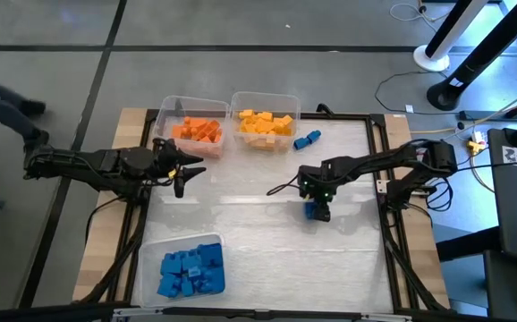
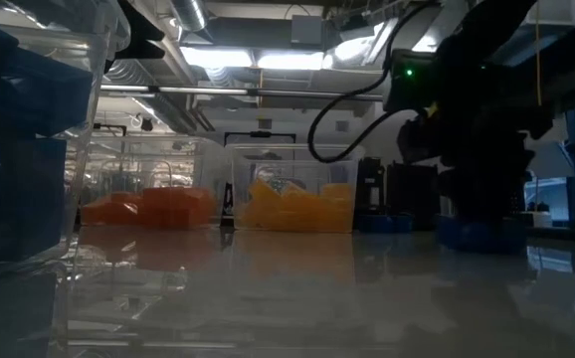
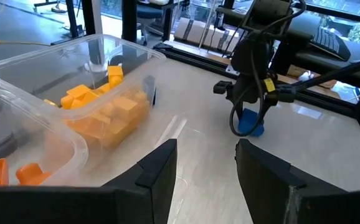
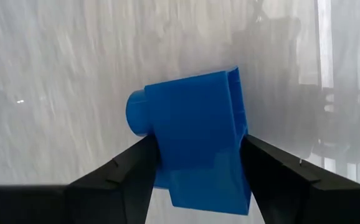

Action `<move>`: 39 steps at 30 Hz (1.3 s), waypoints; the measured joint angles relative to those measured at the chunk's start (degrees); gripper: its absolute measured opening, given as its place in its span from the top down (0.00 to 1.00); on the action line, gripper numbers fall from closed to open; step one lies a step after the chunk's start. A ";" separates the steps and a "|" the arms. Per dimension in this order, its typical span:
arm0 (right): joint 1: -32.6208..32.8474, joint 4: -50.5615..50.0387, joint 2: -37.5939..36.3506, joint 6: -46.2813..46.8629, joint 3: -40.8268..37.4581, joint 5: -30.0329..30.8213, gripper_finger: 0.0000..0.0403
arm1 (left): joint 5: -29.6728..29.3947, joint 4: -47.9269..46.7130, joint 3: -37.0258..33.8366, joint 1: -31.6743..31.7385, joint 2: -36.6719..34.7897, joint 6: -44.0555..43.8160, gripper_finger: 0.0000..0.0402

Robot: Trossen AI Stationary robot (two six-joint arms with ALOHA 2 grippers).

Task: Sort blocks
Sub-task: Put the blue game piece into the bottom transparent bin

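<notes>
My right gripper (image 1: 317,204) stands at the table's middle right, pointing steeply down, part open around a blue block (image 4: 195,134); the same blue block (image 2: 477,234) shows low at the table top. A second blue block (image 1: 307,139) lies loose by the yellow bin. My left gripper (image 1: 183,172) hovers open and bare at the left, near the orange bin; its fingers (image 3: 161,165) show a clear gap. Sorted blocks fill three clear bins: orange (image 1: 198,131), yellow (image 1: 266,122) and blue (image 1: 191,268). My right gripper straddles the blue block by its two opposite flat sides (image 4: 236,124), one finger (image 4: 130,168) beside each, not yet pinching it. The fingers come from above, slanting down. The block sits a little askew between them, its round stud (image 4: 136,112) to one side, down at the table top.
The orange bin's rim (image 1: 165,112) and the yellow bin's rim (image 1: 294,100) stand side by side at the far edge. The blue bin's rim (image 1: 147,259) is at the near left. A dark frame (image 1: 379,179) borders the white mat. A person's leg (image 1: 8,107) shows beyond the left edge.
</notes>
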 joint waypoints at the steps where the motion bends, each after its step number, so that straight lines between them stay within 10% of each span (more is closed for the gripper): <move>1: 0.00 0.39 0.00 0.00 -0.02 0.05 0.43 | 0.02 0.00 0.00 0.00 0.00 -0.39 0.63; 39: 0.00 44.06 0.24 0.25 -0.20 1.53 0.91 | 0.00 -0.01 0.00 -0.02 0.00 -2.45 0.63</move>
